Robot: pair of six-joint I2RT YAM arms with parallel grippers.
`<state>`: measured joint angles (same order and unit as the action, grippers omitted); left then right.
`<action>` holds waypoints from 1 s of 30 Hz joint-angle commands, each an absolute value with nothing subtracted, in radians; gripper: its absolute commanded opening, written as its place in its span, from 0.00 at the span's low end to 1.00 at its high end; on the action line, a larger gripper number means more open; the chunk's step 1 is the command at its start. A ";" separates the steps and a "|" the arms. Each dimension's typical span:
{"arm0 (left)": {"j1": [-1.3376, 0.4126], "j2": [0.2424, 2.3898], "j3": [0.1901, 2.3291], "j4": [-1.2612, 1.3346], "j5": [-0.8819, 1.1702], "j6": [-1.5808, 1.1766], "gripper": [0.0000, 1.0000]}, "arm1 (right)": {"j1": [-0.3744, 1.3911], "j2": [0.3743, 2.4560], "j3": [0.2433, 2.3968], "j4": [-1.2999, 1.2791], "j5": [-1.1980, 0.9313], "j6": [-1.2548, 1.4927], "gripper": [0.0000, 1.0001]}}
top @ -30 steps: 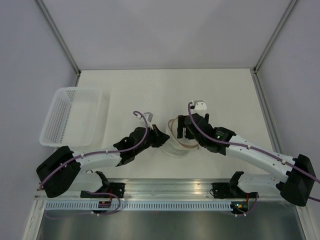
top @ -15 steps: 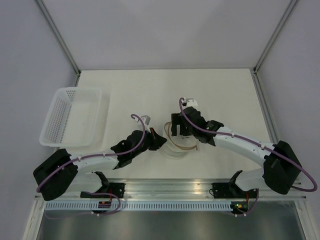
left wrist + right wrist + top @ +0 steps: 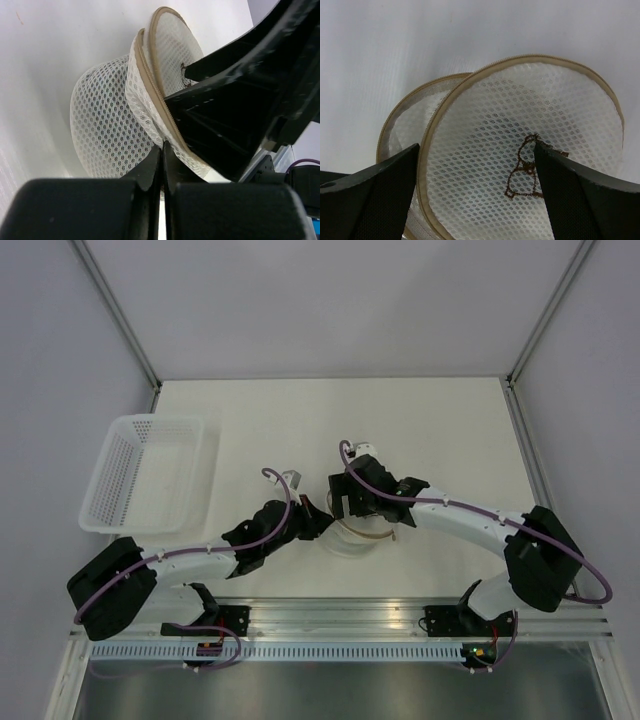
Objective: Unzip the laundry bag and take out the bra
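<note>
The laundry bag (image 3: 362, 536) is a round white mesh pouch with a tan zip rim, lying between my two grippers. In the left wrist view it (image 3: 102, 120) stands unzipped, its lid tilted up from the base. My left gripper (image 3: 162, 146) is shut on the mesh at the zip rim; from above it (image 3: 321, 519) sits at the bag's left edge. My right gripper (image 3: 477, 192) is open, its jaws wide on either side of the lid (image 3: 520, 135), which bears a small brown stitched mark (image 3: 525, 170). From above, the right gripper (image 3: 347, 504) hangs over the bag's far-left rim. The bra is out of view.
A white perforated plastic basket (image 3: 150, 475) stands at the left of the table. The table's back edge meets grey walls. The right arm (image 3: 470, 525) reaches across from the right, and its finger fills the right of the left wrist view.
The right arm has swung left and its gripper has moved left over the bag's rim. The left arm has shifted slightly and stays at the bag's left edge.
</note>
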<state>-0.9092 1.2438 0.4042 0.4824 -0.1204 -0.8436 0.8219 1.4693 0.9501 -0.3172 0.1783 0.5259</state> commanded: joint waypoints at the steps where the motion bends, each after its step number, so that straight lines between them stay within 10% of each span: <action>1: -0.908 1.238 0.411 0.540 -0.110 -0.842 0.02 | 0.850 1.519 1.026 -0.422 0.311 0.531 0.98; 14: -0.908 1.169 0.364 0.463 -0.175 -0.830 0.02 | 0.858 1.328 1.092 -1.098 0.981 0.894 0.98; 25: -0.910 1.126 0.330 0.431 -0.183 -0.867 0.02 | 0.891 1.083 1.046 -1.019 0.787 0.815 0.95; 30: -0.910 1.124 0.324 0.430 -0.187 -0.885 0.02 | 0.896 0.858 1.026 -0.917 0.635 0.756 0.70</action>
